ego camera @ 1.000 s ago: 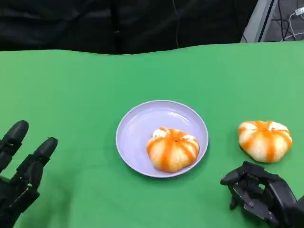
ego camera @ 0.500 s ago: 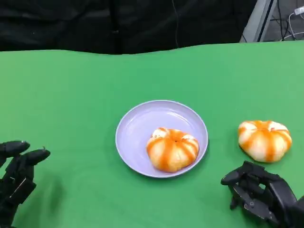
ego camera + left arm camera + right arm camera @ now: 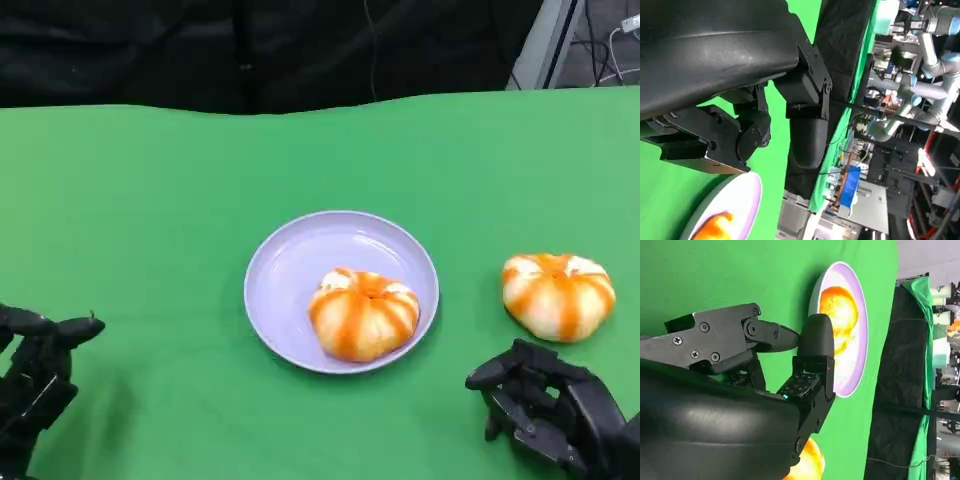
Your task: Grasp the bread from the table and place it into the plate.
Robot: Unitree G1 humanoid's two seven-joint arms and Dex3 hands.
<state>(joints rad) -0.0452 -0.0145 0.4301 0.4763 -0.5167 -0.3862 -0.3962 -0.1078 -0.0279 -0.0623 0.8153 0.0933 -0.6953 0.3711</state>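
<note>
A lilac plate [image 3: 300, 268] sits mid-table with one orange-striped bread [image 3: 365, 313] lying in it, toward its right side. A second bread [image 3: 557, 293] of the same kind lies on the green cloth right of the plate. My right hand [image 3: 550, 410] rests just in front of that bread, apart from it, fingers curled in and holding nothing. At the lower left my left hand [image 3: 35, 370] has its fingers bent inward, also with nothing in it. The right wrist view shows the right hand [image 3: 790, 370], the plate [image 3: 847, 375], its bread [image 3: 840, 315] and the loose bread [image 3: 807, 465].
The green cloth [image 3: 150, 200] covers the whole table up to a black backdrop [image 3: 250, 50] at the far edge. In the left wrist view, the left hand [image 3: 740, 125] hangs over the cloth near the plate [image 3: 740, 195], with lab equipment beyond the table.
My left hand has drawn back toward the lower left and its fingers have curled in from a spread pose. The right hand, the plate and both breads have stayed put.
</note>
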